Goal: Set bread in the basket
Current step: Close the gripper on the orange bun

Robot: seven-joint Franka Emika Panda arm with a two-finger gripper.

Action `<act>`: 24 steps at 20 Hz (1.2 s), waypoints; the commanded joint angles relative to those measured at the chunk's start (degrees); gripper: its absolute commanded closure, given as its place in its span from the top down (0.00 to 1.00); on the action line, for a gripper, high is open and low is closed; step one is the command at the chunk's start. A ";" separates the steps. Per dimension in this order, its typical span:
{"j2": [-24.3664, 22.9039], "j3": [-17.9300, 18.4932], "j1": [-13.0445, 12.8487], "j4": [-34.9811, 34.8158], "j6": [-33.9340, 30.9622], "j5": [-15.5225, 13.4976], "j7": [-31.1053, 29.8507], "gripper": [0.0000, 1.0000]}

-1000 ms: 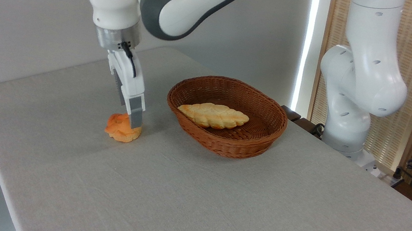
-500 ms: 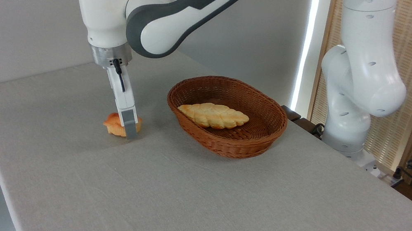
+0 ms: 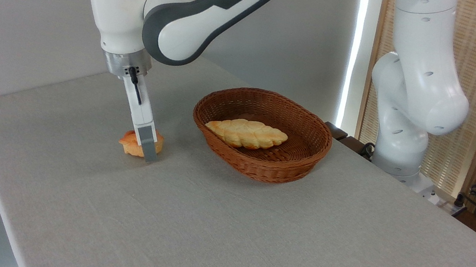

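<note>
Camera view: no brand, label or writing can be read.
Table (image 3: pixel 250 232): grey cloth; wide bare room in front of the basket, its left edge well left of it.
Basket (image 3: pixel 261 169): oval brown wicker near the table's far side.
Braided loaf (image 3: pixel 246 133): lies inside the basket.
Bread (image 3: pixel 134 145): small orange bun on the cloth, left of the basket, apart from its rim.
Gripper (image 3: pixel 145 143): lowered onto the bread; one grey finger (image 3: pixel 147 143) crosses its front, the other is hidden, so its opening and grip cannot be told.
</note>
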 commanded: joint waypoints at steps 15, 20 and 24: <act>-0.07 0.10 -0.96 0.82 2.23 0.80 -0.13 0.55; -3.76 0.28 -0.70 0.82 1.53 0.62 -0.13 0.54; -7.45 0.89 -0.44 0.82 -1.70 0.36 -0.05 0.54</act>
